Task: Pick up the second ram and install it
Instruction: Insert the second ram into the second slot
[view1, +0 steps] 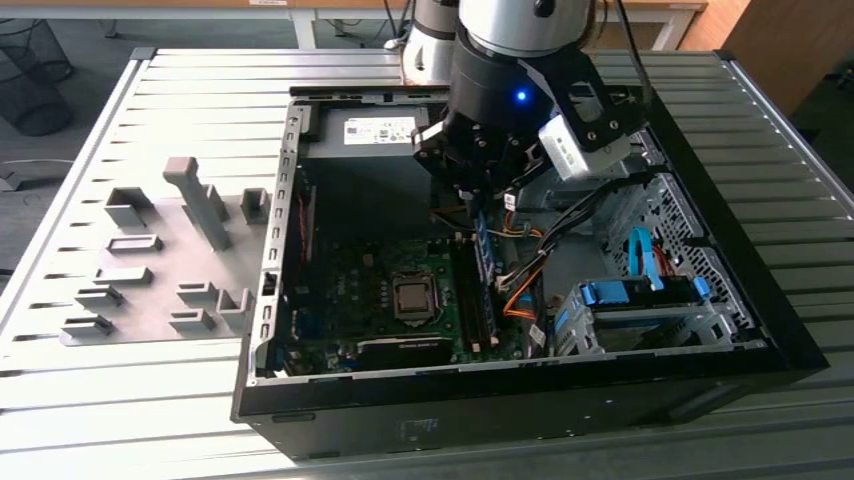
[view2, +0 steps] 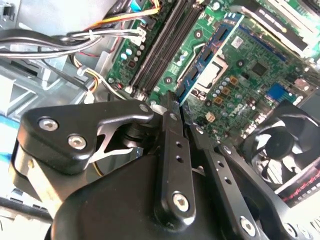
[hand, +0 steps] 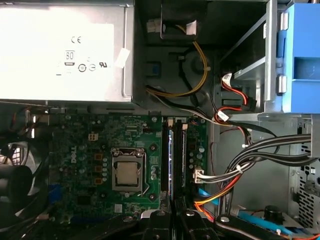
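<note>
Tool (view1: 483, 200) over motherboard (hand: 80, 145), prob. gripping second ram (hand: 171, 165), PSU sticker (hand: 60, 50).

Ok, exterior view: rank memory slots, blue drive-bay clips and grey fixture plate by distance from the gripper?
From the gripper, in the exterior view:
1. memory slots: on the motherboard, directly beneath the gripper, inside the case.
2. blue drive-bay clips: in the case's corner toward the exterior view's right.
3. grey fixture plate: outside the case, on the table at the exterior view's left.
</note>
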